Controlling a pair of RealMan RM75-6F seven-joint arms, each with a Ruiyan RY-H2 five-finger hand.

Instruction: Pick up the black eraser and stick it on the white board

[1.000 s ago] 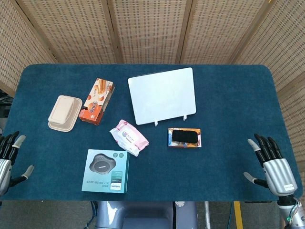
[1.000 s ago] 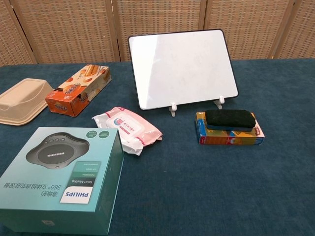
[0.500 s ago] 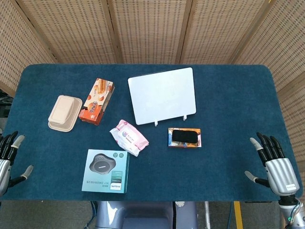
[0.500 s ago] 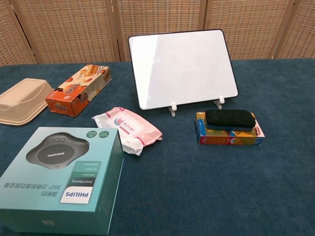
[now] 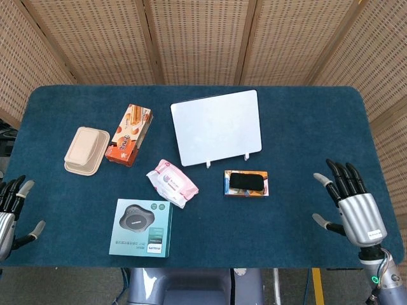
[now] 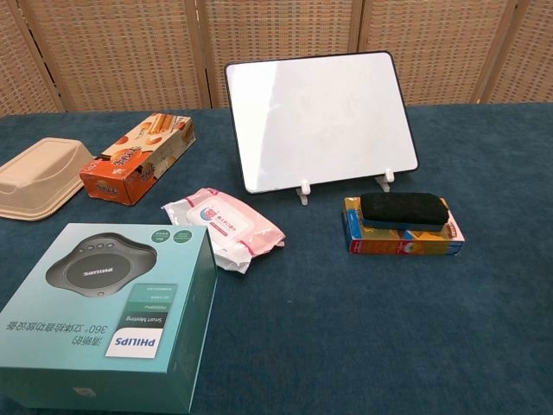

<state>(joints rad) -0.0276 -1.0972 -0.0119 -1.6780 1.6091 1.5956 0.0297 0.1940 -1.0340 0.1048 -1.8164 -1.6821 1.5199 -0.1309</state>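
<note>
The right hand (image 5: pixel 351 203) was seen at the table's near right edge, fingers spread and empty; the left hand (image 5: pixel 11 208) was held likewise at the near left edge. A teal boxed speaker (image 6: pixel 104 313) was placed nearest. Further back, the black eraser (image 6: pixel 403 210) was found lying on a colourful box (image 6: pixel 403 238), just before the propped white board (image 6: pixel 318 118).

Matt, fuzzy black eraser (image 6: pixel 403 210) on a glossy printed card box (image 6: pixel 403 236), the white board (image 6: pixel 320 119) smooth and faintly shiny, the teal tablecloth (image 6: pixel 346 328) a napped felt, the pink wipes pack (image 6: pixel 224 226) crinkly plastic film, woven wicker screens (image 5: pixel 203 38) behind, silvery metal-look right hand (image 5: pixel 351 206).
</note>
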